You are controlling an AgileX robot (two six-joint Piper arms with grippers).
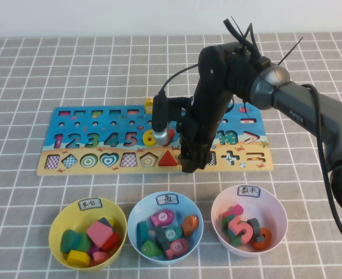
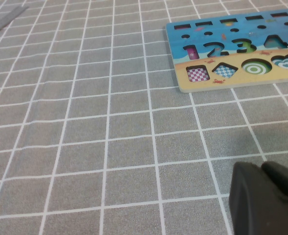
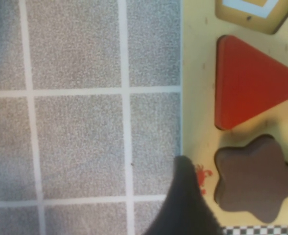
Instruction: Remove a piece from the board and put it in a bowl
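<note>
The dark brown star piece (image 3: 256, 178) lies in its cut-out on the sandy strip of the board (image 3: 198, 73), next to the red triangle (image 3: 247, 83). My right gripper (image 1: 188, 163) hangs low over the board's (image 1: 101, 125) front edge and hides the star in the high view. One dark finger (image 3: 185, 196) stands just beside the star without touching it; the other finger is out of frame. The yellow bowl (image 1: 63, 218) stands in front of the board at the left. My left gripper (image 2: 259, 169) shows only in its wrist view, fingers together, well above the cloth.
A light blue bowl (image 1: 137, 209) and a pale pink bowl (image 1: 275, 203) stand to the right of the yellow one, all holding several pieces. The red triangle (image 1: 168, 158) sits just left of my right gripper. Grey checked cloth covers the table.
</note>
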